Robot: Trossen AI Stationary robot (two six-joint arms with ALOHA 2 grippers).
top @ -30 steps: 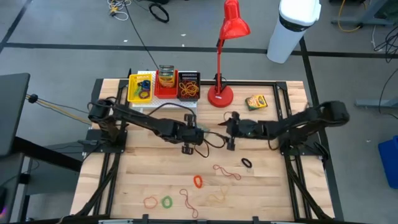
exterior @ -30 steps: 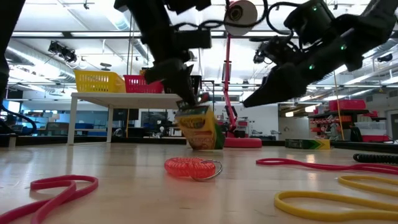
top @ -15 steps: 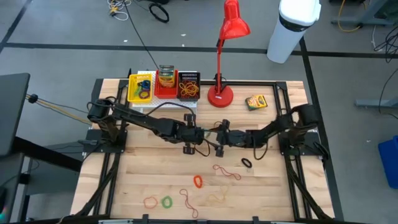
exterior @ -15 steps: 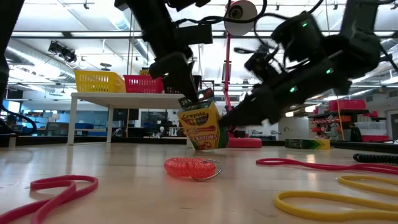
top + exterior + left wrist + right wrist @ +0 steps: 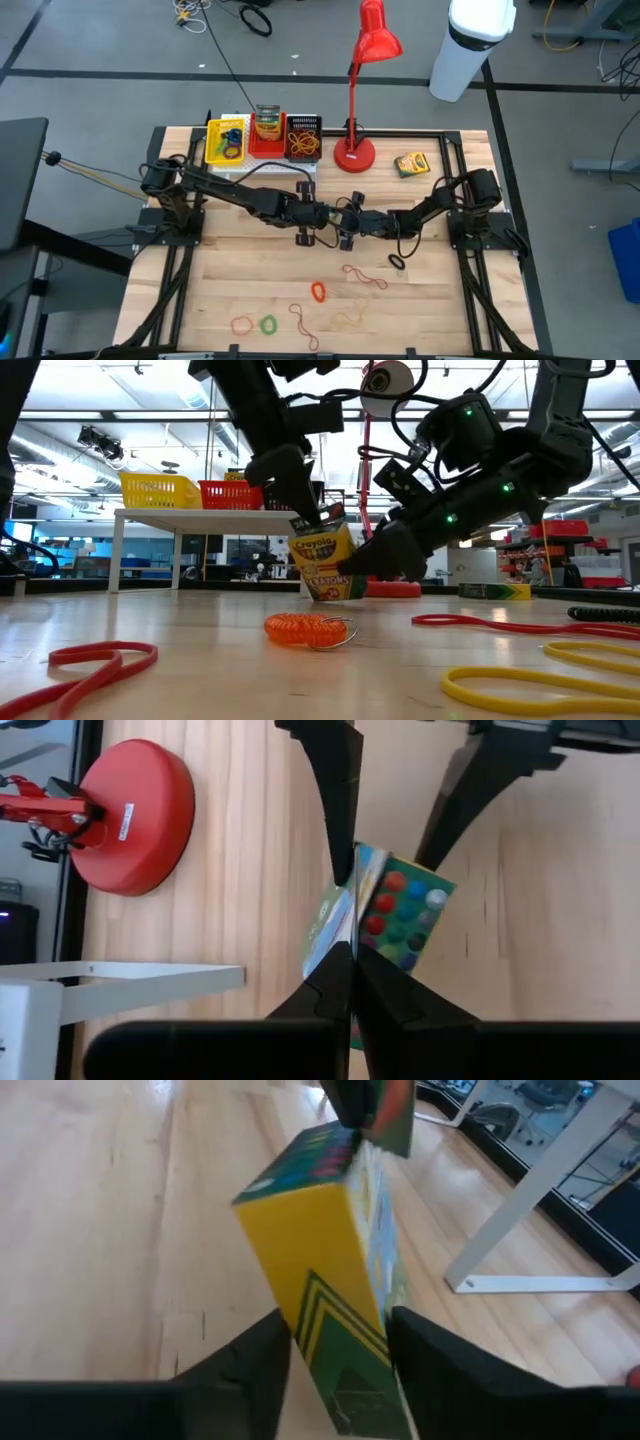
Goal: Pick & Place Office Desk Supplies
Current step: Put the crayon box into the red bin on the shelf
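Observation:
A green-and-yellow crayon box (image 5: pixel 325 560) stands tilted at mid-table between both grippers. My left gripper (image 5: pixel 308 518) is shut on its top. My right gripper (image 5: pixel 340 1345) is open, with one finger on each side of the box's lower part (image 5: pixel 345 1350). A second crayon box (image 5: pixel 411 164) lies flat near the table's far right. Rubber-band loops lie flat on the near half: black (image 5: pixel 397 262), red (image 5: pixel 365 277), green (image 5: pixel 268 323) and yellow (image 5: pixel 350 318). An orange coil (image 5: pixel 308 628) lies there too. My left gripper pinches the box's raised top flap (image 5: pixel 345 925) between its two shut fingers, coming slanting down from the table's left. The box hangs tilted below the fingers; whether its lower edge (image 5: pixel 340 596) rests on the table I cannot tell. My right gripper comes level from the table's right, its fingers (image 5: pixel 262 1350) close against both sides of the box; whether they touch it I cannot tell.
A white rack (image 5: pixel 262 160) at the far left carries a yellow bin (image 5: pixel 226 140), a red bin (image 5: pixel 267 130) and a dark bin (image 5: pixel 304 138). The red lamp's base (image 5: pixel 354 153) stands just beyond the grippers. Bare wood lies at the table's near left and right.
My right gripper has travelled toward the table's left and come down, until its open fingers stand around the box that my left gripper holds. The right arm's elbow has moved toward the table's left. The box has tipped slightly in the left gripper's hold.

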